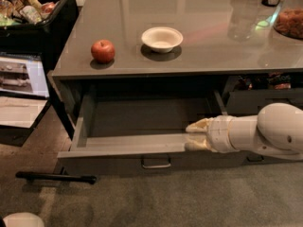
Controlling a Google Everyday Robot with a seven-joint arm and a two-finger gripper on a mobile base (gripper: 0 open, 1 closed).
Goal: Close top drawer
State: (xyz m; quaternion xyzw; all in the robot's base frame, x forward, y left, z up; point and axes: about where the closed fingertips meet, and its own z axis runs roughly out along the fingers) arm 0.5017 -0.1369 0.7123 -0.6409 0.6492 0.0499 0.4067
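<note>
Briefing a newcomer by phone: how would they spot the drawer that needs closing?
Below the grey table with the apple and bowl, the top drawer is the wide one pulled out. The pincer sits at its front edge; the narrower neighbour sits further back.
</note>
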